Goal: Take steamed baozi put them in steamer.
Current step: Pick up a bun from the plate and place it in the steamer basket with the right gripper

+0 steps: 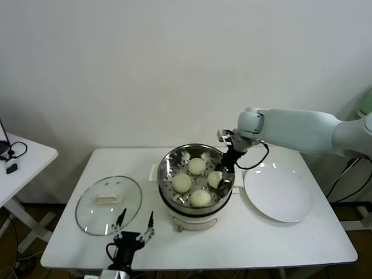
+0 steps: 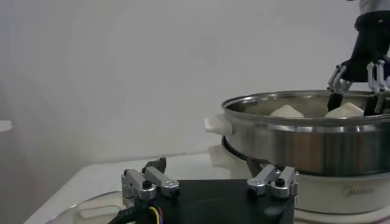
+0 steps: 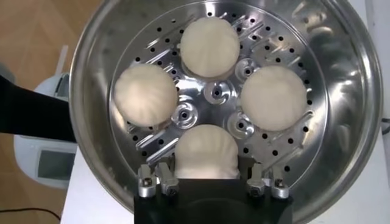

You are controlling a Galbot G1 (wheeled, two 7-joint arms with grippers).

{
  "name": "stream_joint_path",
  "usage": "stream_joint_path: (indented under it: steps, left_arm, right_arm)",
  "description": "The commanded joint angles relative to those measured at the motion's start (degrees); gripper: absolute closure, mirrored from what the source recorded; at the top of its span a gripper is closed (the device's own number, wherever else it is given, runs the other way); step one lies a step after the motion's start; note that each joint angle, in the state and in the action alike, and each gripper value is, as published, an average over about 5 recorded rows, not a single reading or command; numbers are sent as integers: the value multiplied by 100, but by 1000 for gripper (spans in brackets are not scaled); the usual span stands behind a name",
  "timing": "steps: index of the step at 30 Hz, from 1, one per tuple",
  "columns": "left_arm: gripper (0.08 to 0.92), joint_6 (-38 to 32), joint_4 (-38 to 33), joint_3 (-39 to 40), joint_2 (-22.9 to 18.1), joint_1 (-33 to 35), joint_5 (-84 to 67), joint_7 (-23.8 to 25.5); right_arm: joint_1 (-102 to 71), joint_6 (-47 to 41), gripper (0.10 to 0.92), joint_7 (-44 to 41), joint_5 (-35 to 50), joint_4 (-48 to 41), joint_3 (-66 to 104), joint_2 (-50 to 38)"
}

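Note:
The steamer (image 1: 168,168) is a shiny steel basket on a cream-white pot at the table's middle. Four steamed baozi lie on its perforated floor: far (image 1: 196,165), left (image 1: 182,183), near (image 1: 201,198) and right (image 1: 215,179). My right gripper (image 1: 224,176) reaches down inside the basket's right side. It is open, with its fingers on either side of the right baozi (image 3: 206,152), which rests on the floor. The other three baozi show in the right wrist view (image 3: 209,38) (image 3: 145,95) (image 3: 273,97). My left gripper (image 1: 135,224) is open and empty near the table's front edge, in front of the lid.
A round glass lid (image 1: 108,204) lies on the table left of the steamer. A flat white plate (image 1: 279,193) lies bare to its right. A small side table (image 1: 23,157) stands at the far left. The steamer's steel wall (image 2: 304,143) rises close to my left gripper (image 2: 210,182).

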Motion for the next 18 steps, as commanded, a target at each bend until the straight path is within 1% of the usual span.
stream_joint_path:
  steps: [1, 4, 7, 15, 18]
  left_arm:
    - [177, 4, -12, 10, 2, -9, 10, -3]
    - [177, 3, -15, -5, 11, -5, 7, -3]
    - [177, 2, -7, -16, 9, -4, 5, -4]
    - [177, 10, -21, -24, -12, -23, 9, -9]
    - [177, 9, -33, -38, -5, -47, 8, -20]
  right_arm:
    - [-53, 7, 320, 14, -33, -21, 66, 14]
    - [-51, 14, 247, 3, 4, -34, 120, 9]
    - [-33, 21, 209, -24, 87, -45, 192, 2]
    - [206, 91, 202, -134, 314, -27, 514, -270]
    - [217, 104, 203, 23, 345, 1, 815, -517]
